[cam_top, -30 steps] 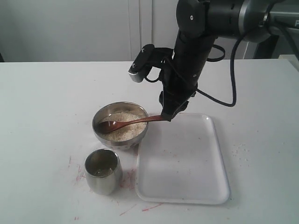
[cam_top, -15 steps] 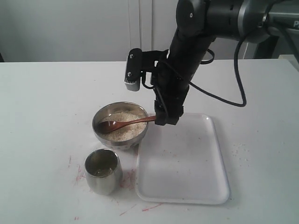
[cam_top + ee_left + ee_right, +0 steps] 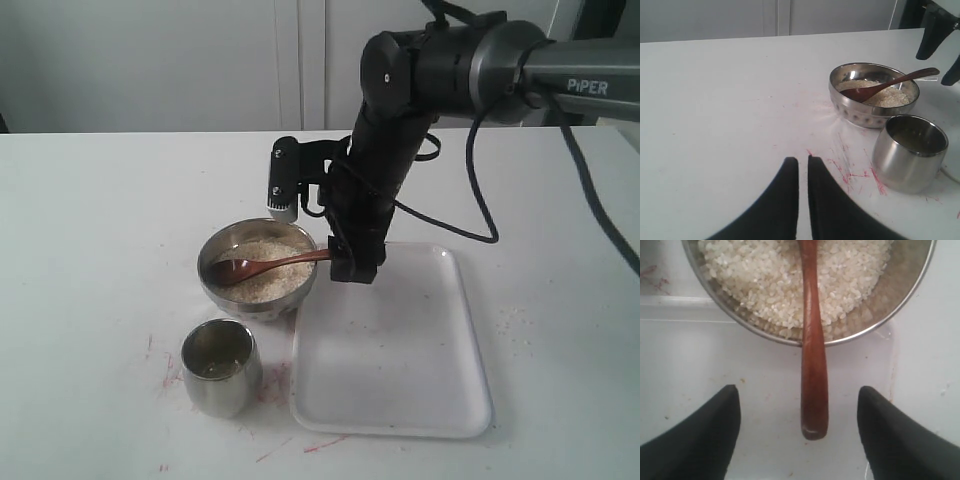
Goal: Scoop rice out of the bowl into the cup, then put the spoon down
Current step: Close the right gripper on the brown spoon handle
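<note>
The steel bowl (image 3: 235, 298) holds a mound of rice (image 3: 272, 284). The wooden spoon (image 3: 275, 265) lies with its head on the rice and its handle resting over the bowl's rim towards the tray. My right gripper (image 3: 352, 266) is open at the handle's end. In the right wrist view the spoon (image 3: 814, 380) lies between the two fingers of this gripper (image 3: 799, 388), touching neither. The cup (image 3: 220, 367) stands just in front of the bowl. In the left wrist view my left gripper (image 3: 803, 160) is shut on nothing, over bare table short of the cup (image 3: 910, 155) and bowl (image 3: 860, 112).
A white plastic tray (image 3: 400, 350) lies right of the bowl and cup, under the right gripper. Red marks stain the table around the cup. A few loose grains (image 3: 515, 320) lie right of the tray.
The right arm has turned its wrist and come lower and a little left at the spoon handle's end. The spoon stays resting in the bowl.
</note>
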Controlling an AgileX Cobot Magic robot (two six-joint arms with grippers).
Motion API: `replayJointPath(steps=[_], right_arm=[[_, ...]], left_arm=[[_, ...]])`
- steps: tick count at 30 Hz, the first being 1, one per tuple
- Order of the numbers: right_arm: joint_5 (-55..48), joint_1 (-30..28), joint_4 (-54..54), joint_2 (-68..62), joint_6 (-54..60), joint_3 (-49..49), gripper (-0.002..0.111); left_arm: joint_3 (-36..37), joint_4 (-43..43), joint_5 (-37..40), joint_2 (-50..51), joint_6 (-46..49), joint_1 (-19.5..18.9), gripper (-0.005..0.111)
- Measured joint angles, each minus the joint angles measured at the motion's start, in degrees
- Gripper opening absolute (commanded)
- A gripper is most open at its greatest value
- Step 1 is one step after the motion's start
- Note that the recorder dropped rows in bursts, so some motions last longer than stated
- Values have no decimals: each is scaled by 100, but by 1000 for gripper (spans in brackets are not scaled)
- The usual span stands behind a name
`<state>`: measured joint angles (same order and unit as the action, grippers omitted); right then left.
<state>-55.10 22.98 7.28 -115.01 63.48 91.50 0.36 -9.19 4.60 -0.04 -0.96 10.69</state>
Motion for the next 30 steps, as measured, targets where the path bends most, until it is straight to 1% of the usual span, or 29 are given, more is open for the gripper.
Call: replayJointPath(steps=[9, 14, 19, 30], right_arm=[[276, 0, -9, -107, -50, 0, 63], [276, 0, -9, -183, -150, 0, 54], [266, 0, -9, -194, -189, 0, 50], [118, 0, 24, -366, -199, 0, 50]], left_arm=[[0, 0, 0, 0, 0, 0, 14], [0, 0, 0, 0, 0, 0, 14], [0, 0, 0, 0, 0, 0, 14], [0, 0, 0, 0, 0, 0, 14]])
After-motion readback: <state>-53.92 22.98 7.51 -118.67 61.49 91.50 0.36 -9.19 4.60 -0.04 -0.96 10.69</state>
